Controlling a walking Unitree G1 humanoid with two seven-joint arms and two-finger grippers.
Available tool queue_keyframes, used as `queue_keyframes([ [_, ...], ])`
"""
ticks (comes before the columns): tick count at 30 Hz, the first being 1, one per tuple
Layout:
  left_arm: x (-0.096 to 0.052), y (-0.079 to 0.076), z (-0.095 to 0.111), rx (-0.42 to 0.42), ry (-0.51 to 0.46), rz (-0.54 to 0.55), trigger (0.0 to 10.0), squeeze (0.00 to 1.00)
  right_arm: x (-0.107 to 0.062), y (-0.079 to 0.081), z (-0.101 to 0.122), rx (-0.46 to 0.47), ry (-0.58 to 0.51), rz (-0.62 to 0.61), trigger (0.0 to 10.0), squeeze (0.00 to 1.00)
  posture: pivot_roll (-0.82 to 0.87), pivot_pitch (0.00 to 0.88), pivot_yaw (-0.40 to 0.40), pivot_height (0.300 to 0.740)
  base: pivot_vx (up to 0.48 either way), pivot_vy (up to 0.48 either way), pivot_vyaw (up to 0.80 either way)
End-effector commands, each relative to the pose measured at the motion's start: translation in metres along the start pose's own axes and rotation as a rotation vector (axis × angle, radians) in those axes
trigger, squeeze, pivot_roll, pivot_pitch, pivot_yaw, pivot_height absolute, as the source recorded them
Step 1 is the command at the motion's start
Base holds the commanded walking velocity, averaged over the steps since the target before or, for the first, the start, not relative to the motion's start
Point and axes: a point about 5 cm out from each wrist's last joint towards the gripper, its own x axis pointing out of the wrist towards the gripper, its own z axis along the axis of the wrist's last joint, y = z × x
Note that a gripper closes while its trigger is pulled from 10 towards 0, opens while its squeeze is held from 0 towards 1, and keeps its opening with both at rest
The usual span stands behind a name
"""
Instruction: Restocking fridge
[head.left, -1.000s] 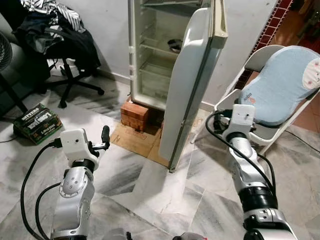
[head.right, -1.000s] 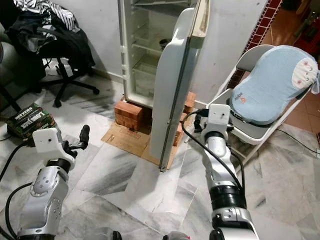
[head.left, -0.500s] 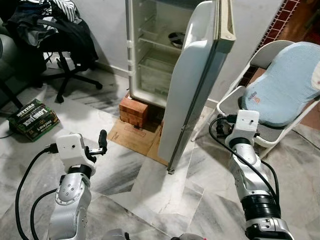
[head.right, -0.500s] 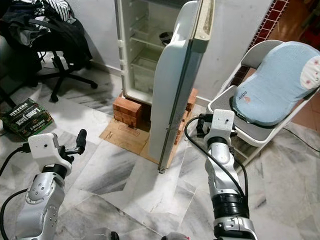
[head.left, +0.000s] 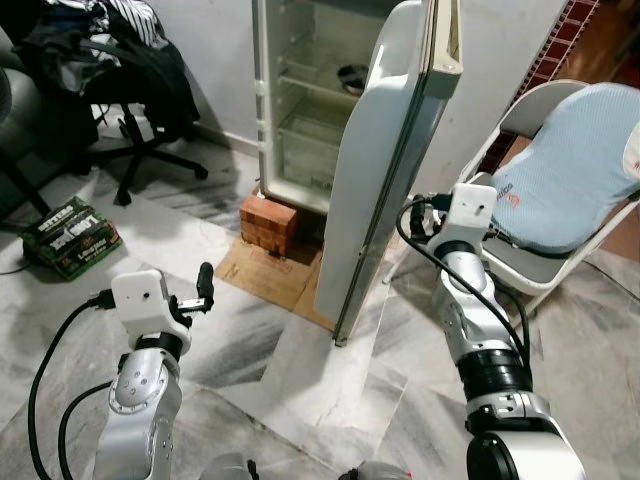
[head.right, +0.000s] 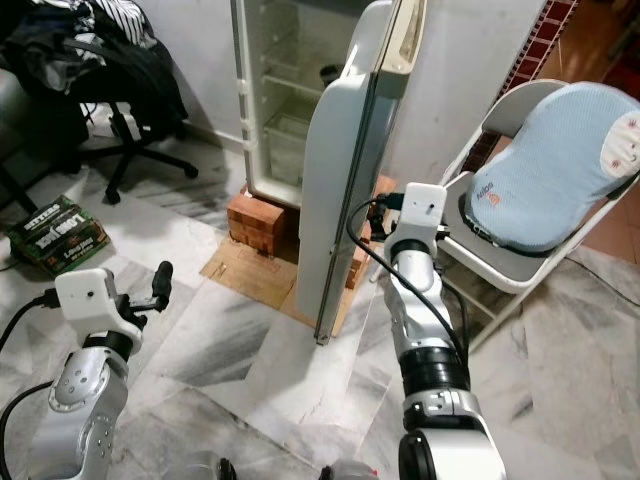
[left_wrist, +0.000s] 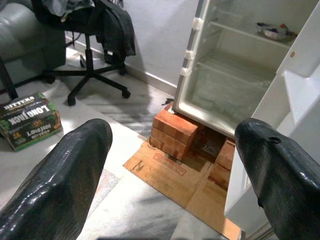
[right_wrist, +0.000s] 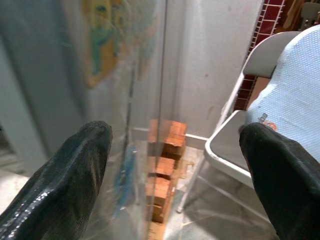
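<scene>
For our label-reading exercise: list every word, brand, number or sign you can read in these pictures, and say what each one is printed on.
"BITTERS" on the top edge of the green box on the floor.
"LONG JACK" in large letters on the same box.
Smaller print below it on the box: too blurred to read.
Orange logo on the blue cushion: too small to read.
Print on the cardboard sheet: unreadable.

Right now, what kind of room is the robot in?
Probably a lived-in room of a home, not a proper kitchen: a white fridge with its door open stands on red bricks, near a black office chair draped with clothes and a folding chair on marble floor.
</scene>
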Motion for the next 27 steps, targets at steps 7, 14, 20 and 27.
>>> queue_keyframes([
  [7, -0.001, 0.0, 0.002, 0.007, -0.002, 0.011, 10.0, 0.0, 0.009, 0.023, 0.014, 0.036, -0.035, 0.039, 10.0, 0.0, 0.08, 0.02, -0.068, 0.74, 0.0, 0.0, 0.0],
  [14, 0.0, 0.0, 0.001, 0.018, 0.002, 0.026, 10.0, 0.0, 0.014, 0.008, 0.007, -0.029, -0.004, -0.087, 10.0, 0.0, 0.09, 0.013, -0.072, 0.74, 0.0, 0.0, 0.0],
  [20, 0.002, -0.001, 0.003, 0.021, 0.001, 0.021, 10.0, 0.0, 0.023, 0.001, 0.017, -0.032, -0.02, -0.148, 10.0, 0.0, 0.09, 0.013, -0.07, 0.74, 0.0, 0.0, 0.0],
  [27, 0.001, 0.0, 0.003, 0.026, 0.004, 0.025, 10.0, 0.0, 0.03, 0.011, 0.023, 0.0, -0.004, -0.153, 10.0, 0.0, 0.1, 0.02, -0.071, 0.74, 0.0, 0.0, 0.0],
])
